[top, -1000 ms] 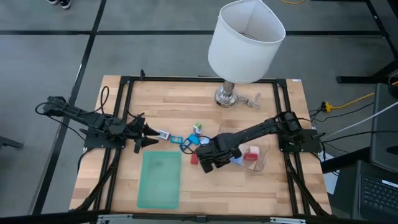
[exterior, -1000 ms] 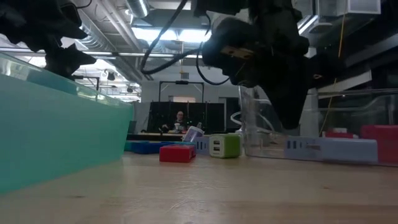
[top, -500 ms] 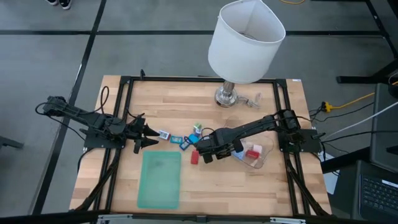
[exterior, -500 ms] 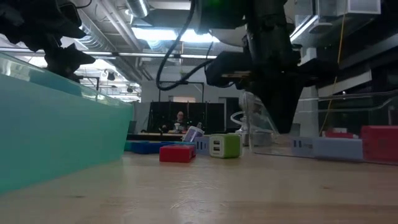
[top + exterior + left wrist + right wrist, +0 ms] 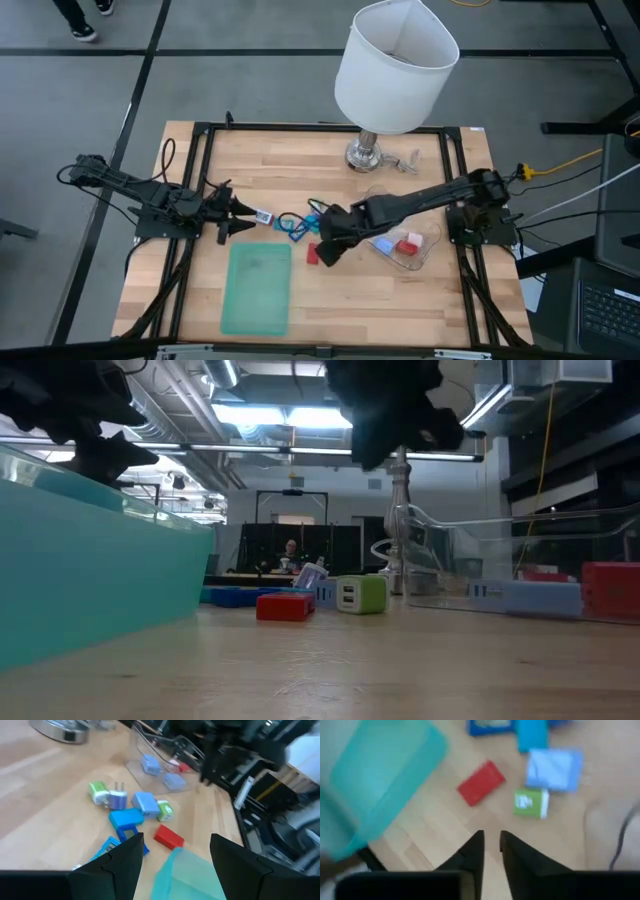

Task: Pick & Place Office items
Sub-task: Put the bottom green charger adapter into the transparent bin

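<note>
The office items lie loose at the table's middle: a red block [image 5: 481, 782], a green-and-white charger [image 5: 531, 802], a light blue block [image 5: 554, 768] and blue pieces [image 5: 298, 228]. More pieces, light blue [image 5: 382, 246] and red [image 5: 407, 246], lie in the clear tub [image 5: 425, 255]. My right gripper [image 5: 491, 837] hangs above the table near the red block [image 5: 312, 254], pointing steeply down, its fingers a narrow gap apart with nothing between them. My left gripper [image 5: 175, 851] waits open at the left, above the table [image 5: 235, 215].
A flat green tray [image 5: 256, 288] lies near the front edge, left of centre. A lamp with a white shade [image 5: 395, 65] stands at the far edge on a metal base [image 5: 366, 155]. Bare wood shows at the front right [image 5: 400, 310].
My right gripper has risen well clear of the table from beside the tub and turned about its own axis, drifting slightly toward the table's left. The light blue piece in the tub stays down on the table.
</note>
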Controlling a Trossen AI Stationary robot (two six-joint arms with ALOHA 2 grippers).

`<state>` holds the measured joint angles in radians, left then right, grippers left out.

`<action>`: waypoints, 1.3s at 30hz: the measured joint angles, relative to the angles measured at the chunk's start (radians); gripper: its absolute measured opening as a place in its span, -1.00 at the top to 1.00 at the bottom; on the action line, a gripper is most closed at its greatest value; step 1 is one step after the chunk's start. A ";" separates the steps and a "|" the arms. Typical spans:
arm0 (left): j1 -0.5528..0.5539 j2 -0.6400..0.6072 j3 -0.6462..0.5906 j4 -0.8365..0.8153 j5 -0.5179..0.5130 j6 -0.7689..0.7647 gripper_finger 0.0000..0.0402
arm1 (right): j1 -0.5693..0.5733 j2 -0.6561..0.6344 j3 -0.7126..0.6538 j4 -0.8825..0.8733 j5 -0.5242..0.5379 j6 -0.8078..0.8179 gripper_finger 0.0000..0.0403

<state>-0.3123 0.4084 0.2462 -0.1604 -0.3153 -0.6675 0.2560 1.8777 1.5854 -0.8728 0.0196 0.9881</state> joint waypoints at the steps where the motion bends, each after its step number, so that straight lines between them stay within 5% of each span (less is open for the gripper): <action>1: 0.000 0.000 0.000 0.000 -0.015 0.000 -0.11 | 0.001 -0.007 0.001 -0.001 -0.004 -0.088 0.58; 7: 0.000 0.000 0.000 0.001 -0.104 -0.049 -0.11 | -0.017 0.006 0.001 -0.044 -0.129 -0.591 0.21; 17: 0.000 0.000 0.000 -0.004 -0.198 -0.100 -0.11 | -0.103 0.085 0.000 -0.092 -0.097 -1.108 -0.17; 26: 0.000 0.014 0.000 -0.089 -0.233 -0.181 -0.11 | -0.136 0.209 0.000 -0.042 -0.120 -1.283 -0.13; 39: 0.000 0.082 0.000 -0.083 -0.234 -0.224 -0.11 | -0.129 0.229 0.002 0.025 -0.191 -1.287 -0.12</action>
<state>-0.3123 0.4906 0.2464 -0.2436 -0.5496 -0.8913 0.1267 2.1065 1.5870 -0.8476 -0.1717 -0.2993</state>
